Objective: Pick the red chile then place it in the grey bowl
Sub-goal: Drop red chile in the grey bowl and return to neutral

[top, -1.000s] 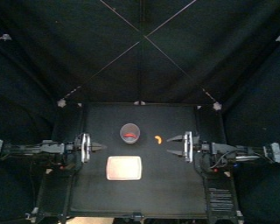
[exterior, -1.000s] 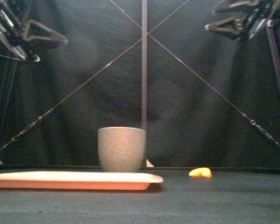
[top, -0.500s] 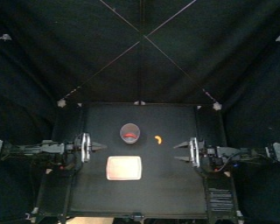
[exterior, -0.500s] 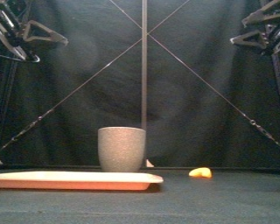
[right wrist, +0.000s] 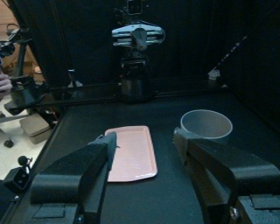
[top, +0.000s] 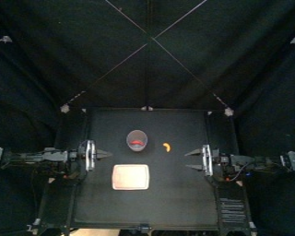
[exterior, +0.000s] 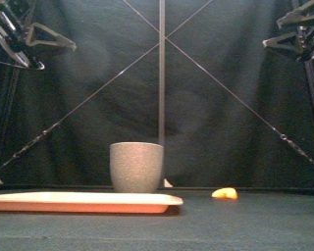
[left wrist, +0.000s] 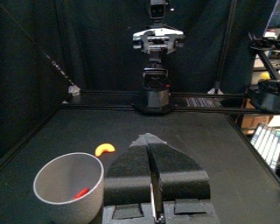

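Plainly, at the worktop's (top: 187, 198) left edge our black two-jawed left gripper (top: 103, 155) hangs clear, jaws pressed together on nothing. Near the front edge lies the flat pink tray (top: 132, 177), and behind it the tall grey speckled cup (top: 137, 135) stands upright with the small red toy chile (top: 137, 144) inside, so we judge the placing done. Right of the cup lies a small orange toy (top: 170, 146), and at the right edge the black right gripper (top: 192, 159) hangs with jaws spread wide, empty.

The cup (exterior: 136, 167) is seen as speckled grey, the tray (exterior: 81, 202) pink, the chile (top: 137, 144) red, the small toy (exterior: 224, 193) orange-yellow.
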